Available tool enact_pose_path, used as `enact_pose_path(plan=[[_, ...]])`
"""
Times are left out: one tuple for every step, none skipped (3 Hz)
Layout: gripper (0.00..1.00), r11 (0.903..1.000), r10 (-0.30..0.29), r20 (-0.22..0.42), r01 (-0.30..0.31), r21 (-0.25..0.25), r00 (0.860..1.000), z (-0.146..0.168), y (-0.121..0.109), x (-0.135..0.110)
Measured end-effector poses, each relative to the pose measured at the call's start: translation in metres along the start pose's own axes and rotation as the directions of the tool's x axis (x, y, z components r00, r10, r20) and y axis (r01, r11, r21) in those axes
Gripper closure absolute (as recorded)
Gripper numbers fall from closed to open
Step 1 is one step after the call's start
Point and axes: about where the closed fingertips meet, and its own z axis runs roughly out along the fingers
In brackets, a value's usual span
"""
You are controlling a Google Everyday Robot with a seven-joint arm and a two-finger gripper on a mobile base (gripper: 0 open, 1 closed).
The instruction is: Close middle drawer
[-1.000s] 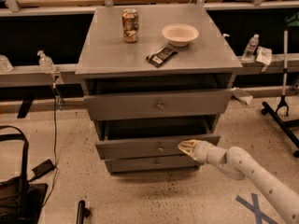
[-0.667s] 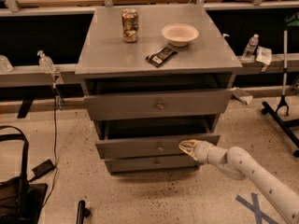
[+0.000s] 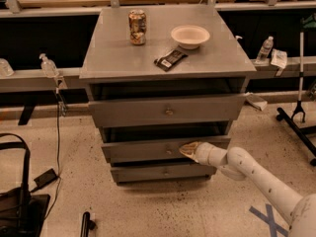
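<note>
The grey cabinet (image 3: 123, 58) has three grey drawers with small round knobs. The middle drawer (image 3: 138, 151) stands partly pulled out, with a dark gap above its front. Its knob (image 3: 169, 152) is at the centre. My gripper (image 3: 188, 149), on a white arm reaching in from the lower right, rests against the middle drawer's front just right of the knob. The top drawer (image 3: 168, 110) has the tallest front and the bottom drawer (image 3: 163, 172) the narrowest.
On the cabinet top stand a can (image 3: 137, 27), a white bowl (image 3: 190, 36) and a dark snack bar (image 3: 170, 59). A black bag (image 3: 19, 206) lies on the floor at left. A black stand (image 3: 298, 110) is at right. Bottles (image 3: 265, 47) sit on the back ledge.
My gripper has moved a little left and toward the cabinet, and the middle drawer's front has gone slightly further in.
</note>
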Motion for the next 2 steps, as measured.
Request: enact_pose_path(plan=[[1.00,1.0000,0.000,0.000,0.000,0.000,1.000,-0.001,0.000,0.000],[1.00,0.9990,-0.007,0.015,0.008,-0.043,1.000,-0.003,0.011,-0.003]])
